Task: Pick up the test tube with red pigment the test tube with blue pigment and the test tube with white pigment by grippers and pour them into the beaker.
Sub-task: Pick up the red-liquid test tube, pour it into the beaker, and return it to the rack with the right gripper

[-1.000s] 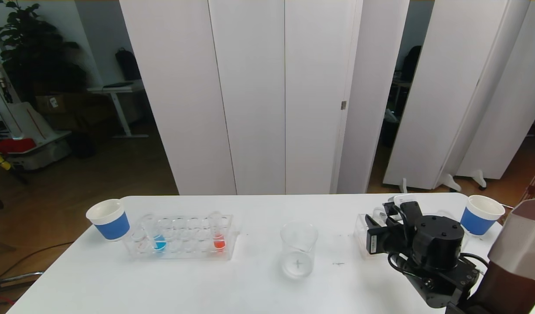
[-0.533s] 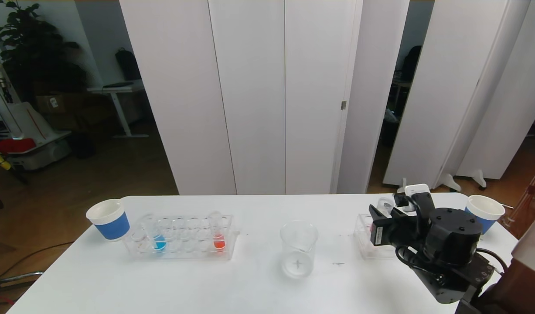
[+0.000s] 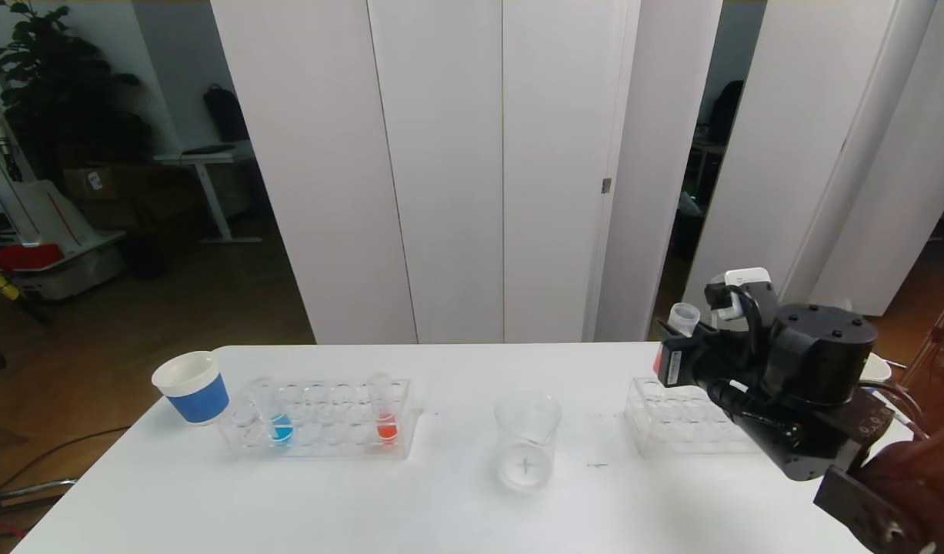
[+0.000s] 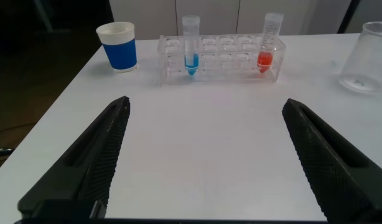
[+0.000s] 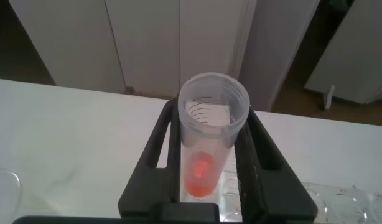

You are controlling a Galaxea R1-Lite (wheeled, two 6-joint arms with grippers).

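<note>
My right gripper (image 3: 681,344) is shut on the test tube with red pigment (image 3: 684,315), holding it upright above the clear right rack (image 3: 675,422). The right wrist view shows the red tube (image 5: 206,140) between the fingers (image 5: 155,149), with red liquid at its bottom. The clear beaker (image 3: 526,438) stands mid-table, to the left of that rack. The test tube with blue pigment (image 3: 278,422) and another red tube (image 3: 385,414) stand in the left rack (image 3: 318,431). My left gripper (image 4: 205,106) is open over bare table, short of that rack. The test tube with white pigment is out of view.
A blue paper cup (image 3: 193,387) stands at the left end of the left rack. Another cup's rim (image 3: 874,369) shows behind my right arm at the far right. White folding panels stand behind the table.
My right gripper has risen with the red tube, lifting it out of the right rack and clear above it. The left rack, the beaker and the left cup have not moved.
</note>
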